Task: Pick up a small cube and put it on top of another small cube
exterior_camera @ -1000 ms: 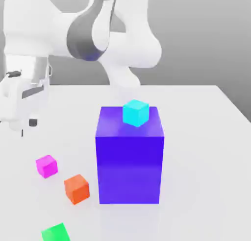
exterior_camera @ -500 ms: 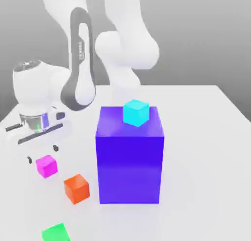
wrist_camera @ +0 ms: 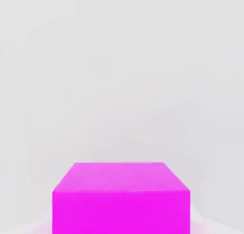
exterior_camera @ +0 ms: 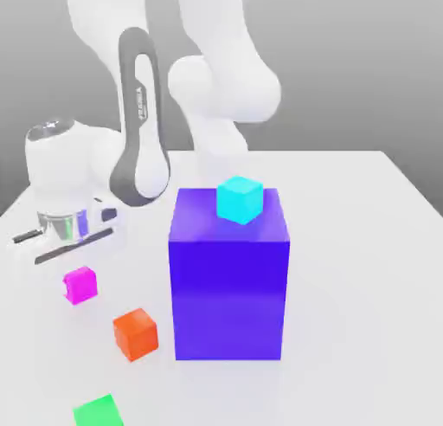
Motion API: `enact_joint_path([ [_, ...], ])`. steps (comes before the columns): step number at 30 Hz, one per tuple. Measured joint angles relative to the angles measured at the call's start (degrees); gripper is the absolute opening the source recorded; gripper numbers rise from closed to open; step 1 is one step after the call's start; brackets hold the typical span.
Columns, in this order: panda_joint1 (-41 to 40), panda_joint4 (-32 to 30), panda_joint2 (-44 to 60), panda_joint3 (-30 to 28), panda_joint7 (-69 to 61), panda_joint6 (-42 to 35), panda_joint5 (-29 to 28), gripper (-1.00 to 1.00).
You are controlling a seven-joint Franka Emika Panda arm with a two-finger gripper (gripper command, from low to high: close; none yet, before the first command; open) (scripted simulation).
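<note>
Magenta cube (exterior_camera: 80, 285), orange cube (exterior_camera: 135, 333), cyan cube (exterior_camera: 239, 199).

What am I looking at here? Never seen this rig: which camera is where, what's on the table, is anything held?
It is a simulated white robot arm with a two-finger gripper. The exterior view looks at the table from off the arm; the hand view comes from a camera on the hand. On the table stand a big purple block with a cyan cube on top, plus magenta, orange and green cubes. The gripper is shut over the magenta cube; whether it grips it is unclear.
</note>
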Motion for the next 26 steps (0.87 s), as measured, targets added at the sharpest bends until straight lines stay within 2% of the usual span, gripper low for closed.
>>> enact_joint_path([
  [2,0.9,0.4,-2.7,0.5,0.3,-3.1,0.6,-1.0],
  [4,3.2,3.5,-2.2,1.4,3.3,-5.8,0.0,-1.0],
  [18,18.1,32.1,9.8,9.5,26.3,-22.5,-1.7,-1.0],
  [22,19.7,34.3,17.1,9.1,28.6,-17.4,-3.1,-1.0],
  [23,19.9,34.4,18.4,8.9,28.8,-16.3,-3.3,1.0],
  [26,19.9,34.4,18.4,8.9,28.8,-16.3,-3.3,1.0],
])
